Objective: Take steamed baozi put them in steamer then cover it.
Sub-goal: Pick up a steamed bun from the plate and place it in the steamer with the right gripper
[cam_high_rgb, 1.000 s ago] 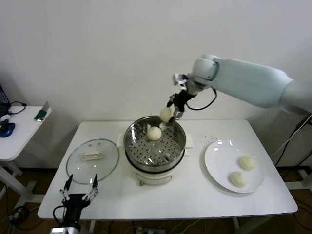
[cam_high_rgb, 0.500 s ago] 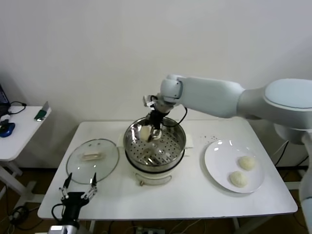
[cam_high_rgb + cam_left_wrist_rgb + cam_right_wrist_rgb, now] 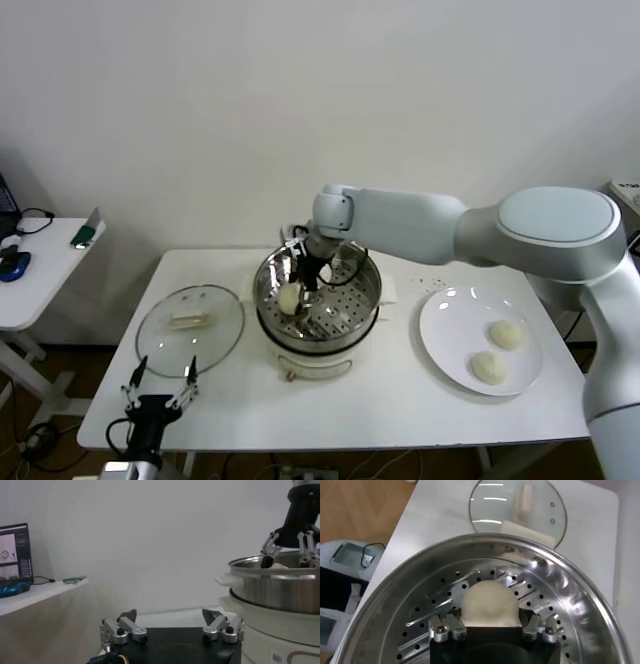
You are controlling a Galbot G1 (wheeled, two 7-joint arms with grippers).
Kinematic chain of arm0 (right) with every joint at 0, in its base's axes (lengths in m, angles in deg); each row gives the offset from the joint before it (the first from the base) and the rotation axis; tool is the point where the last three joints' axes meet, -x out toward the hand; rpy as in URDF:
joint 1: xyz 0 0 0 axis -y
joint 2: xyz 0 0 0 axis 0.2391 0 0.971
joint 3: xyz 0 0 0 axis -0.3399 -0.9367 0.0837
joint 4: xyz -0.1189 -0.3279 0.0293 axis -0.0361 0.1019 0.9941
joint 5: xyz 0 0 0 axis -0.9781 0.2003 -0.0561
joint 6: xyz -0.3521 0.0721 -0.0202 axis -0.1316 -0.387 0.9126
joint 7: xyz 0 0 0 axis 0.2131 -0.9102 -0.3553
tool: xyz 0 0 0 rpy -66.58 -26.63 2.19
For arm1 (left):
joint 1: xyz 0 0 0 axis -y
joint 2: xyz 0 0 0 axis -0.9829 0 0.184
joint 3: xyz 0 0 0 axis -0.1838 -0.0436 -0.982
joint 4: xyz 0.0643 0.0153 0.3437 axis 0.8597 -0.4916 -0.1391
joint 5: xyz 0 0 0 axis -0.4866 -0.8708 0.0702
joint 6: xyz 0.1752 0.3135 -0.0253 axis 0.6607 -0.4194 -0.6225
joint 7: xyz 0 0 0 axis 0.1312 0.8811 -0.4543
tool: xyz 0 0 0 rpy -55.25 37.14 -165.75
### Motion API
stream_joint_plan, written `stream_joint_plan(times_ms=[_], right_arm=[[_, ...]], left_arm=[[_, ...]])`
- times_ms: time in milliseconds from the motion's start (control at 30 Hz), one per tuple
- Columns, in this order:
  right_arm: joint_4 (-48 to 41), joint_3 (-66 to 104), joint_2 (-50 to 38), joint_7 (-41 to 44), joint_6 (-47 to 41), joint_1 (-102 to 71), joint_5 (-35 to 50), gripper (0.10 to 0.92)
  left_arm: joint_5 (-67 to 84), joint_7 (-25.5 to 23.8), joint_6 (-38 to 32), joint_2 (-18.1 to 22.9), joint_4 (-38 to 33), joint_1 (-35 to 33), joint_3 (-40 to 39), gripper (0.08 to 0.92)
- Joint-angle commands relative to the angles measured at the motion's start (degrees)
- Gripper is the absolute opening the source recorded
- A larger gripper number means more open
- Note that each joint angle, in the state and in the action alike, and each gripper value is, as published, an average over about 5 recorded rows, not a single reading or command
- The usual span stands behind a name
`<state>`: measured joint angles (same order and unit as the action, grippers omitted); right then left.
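Steamer tray (image 3: 420, 615): baozi (image 3: 487, 605) between right hand (image 3: 492, 630) fingers.

Shiny perforated metal steamer (image 3: 320, 300), clear glossy glass lid (image 3: 190, 329), smooth matt baozi (image 3: 489, 605), glossy white plate (image 3: 450, 350).

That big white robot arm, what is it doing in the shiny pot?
The robot is filling the steamer with baozi. Its right gripper is reaching down inside the pot, jaws spread on either side of a bun resting on the holed tray. Two more buns wait on the white plate. The glass lid lies on the table beside the pot, not on it yet. The left gripper sits open near the table's front edge, doing nothing.
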<state>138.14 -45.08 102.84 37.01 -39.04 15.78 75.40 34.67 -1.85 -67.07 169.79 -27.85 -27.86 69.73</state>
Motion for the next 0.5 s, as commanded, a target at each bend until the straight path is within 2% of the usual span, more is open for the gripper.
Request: stream_joint_plan(times_ms=[33,300,500], right_arm=[[0.03,0.17,0.11,-0.19,-0.40,-0.75,-0.44,0.817],[6.08,0.09,-7.67,2.68,1.09,7.69,-1.04,0.823],[12.97,-1.65,-18.95,5.51,2.08,15.08,-1.23,0.823]], left_arm=[[0.06,0.04,-0.10,-0.05,0.44,0.11,0.03,0.823],[-0.05,0.09,-0.14,-0.02,0.79,0.23,-0.09,0.823],[-0.13,0.05,0.35,0.60,0.01,0.35,-0.40,0.823]])
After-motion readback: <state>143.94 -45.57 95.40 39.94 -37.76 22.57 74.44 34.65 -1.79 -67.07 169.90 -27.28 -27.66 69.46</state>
